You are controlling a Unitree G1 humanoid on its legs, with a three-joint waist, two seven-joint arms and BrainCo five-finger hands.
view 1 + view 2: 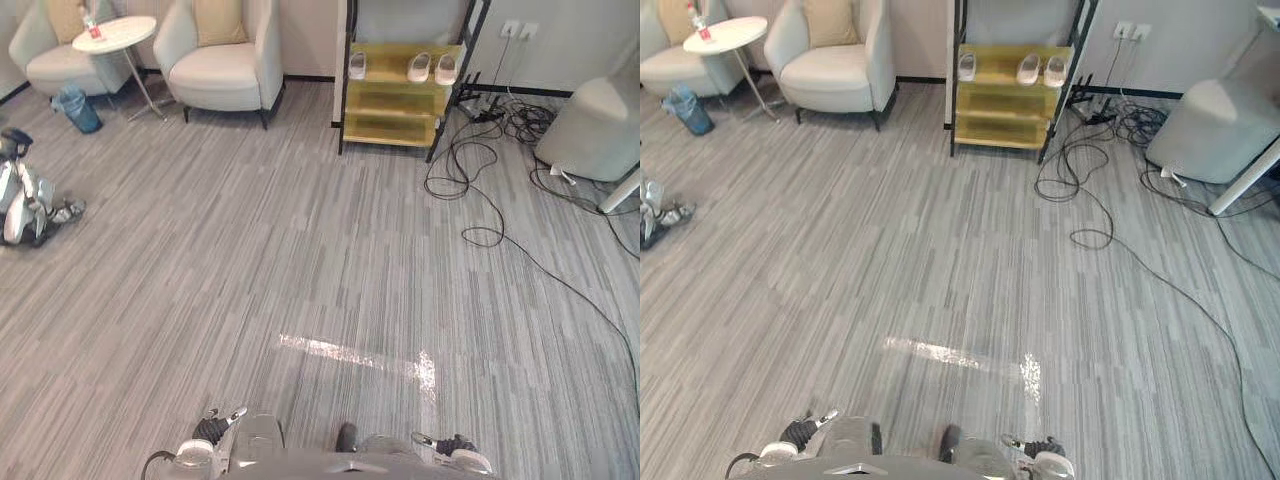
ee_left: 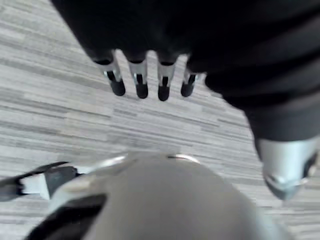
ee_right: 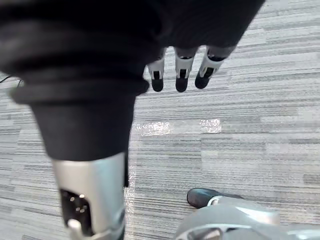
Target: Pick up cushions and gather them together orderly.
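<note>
- I am seeing my left hand (image 2: 150,60) hanging over bare floor (image 1: 300,260), its fingers (image 2: 141,82) hanging straight and apart, holding nothing.
- My right hand (image 3: 165,35) is hanging the same way, its fingers (image 3: 180,75) relaxed and empty.
- The cushions are sitting far ahead of both sets of fingers and off to the left: one tan cushion (image 1: 220,20) is leaning upright against the back of the near armchair (image 1: 222,70), another cushion (image 1: 65,18) on the second armchair (image 1: 60,62) beyond the round tabletop (image 1: 115,33).
- I am judging the left hand the nearer one, though neither is within reach.
- I am finding no writing I can read.
</note>
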